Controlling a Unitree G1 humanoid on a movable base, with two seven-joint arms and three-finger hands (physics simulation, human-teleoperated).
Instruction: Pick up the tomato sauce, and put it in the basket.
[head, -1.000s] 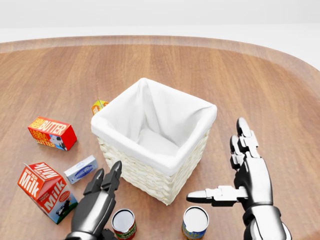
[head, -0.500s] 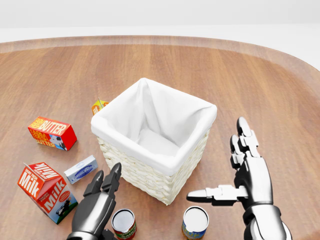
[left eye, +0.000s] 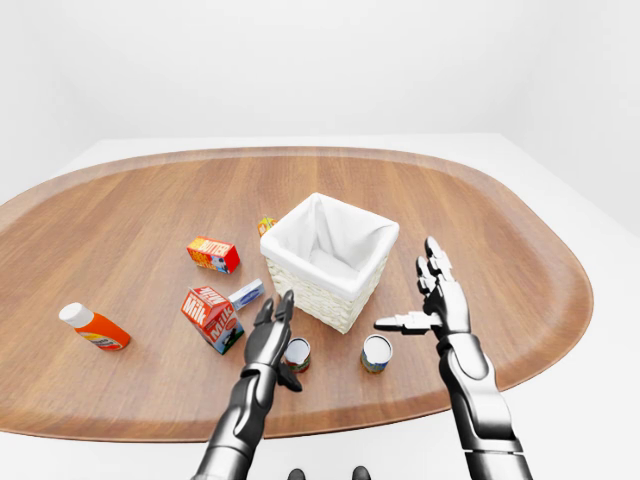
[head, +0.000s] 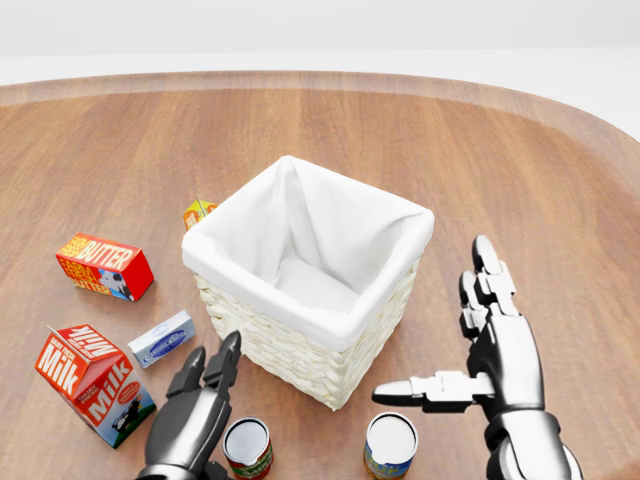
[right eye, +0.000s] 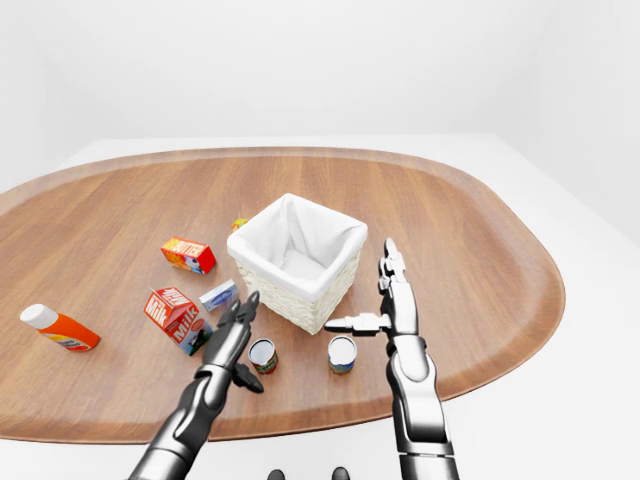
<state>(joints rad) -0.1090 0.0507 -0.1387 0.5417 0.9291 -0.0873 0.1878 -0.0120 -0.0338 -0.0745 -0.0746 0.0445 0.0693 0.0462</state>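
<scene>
The tomato sauce (head: 247, 447), a small can with a red and green label, stands at the bottom of the head view, just below the wicker basket (head: 300, 352) with its white cloth lining. My left hand (head: 212, 388) is open, with its fingers directly left of the can and close to it. My right hand (head: 450, 340) is open and spread to the right of the basket, its thumb pointing left above a second can (head: 390, 445) with a blue and yellow label. The basket holds nothing that I can see.
A milk carton (head: 95, 385), a small blue-white box (head: 160, 338) and a butter box (head: 103, 266) lie left of the basket. A small orange carton (head: 198, 212) peeks out behind it. An orange bottle (left eye: 92, 326) lies far left. The table's edge (left eye: 400, 405) runs just below the cans.
My left hand has sunk slightly toward the bottom of the head view, beside the red can. The right hand and the objects have not moved.
</scene>
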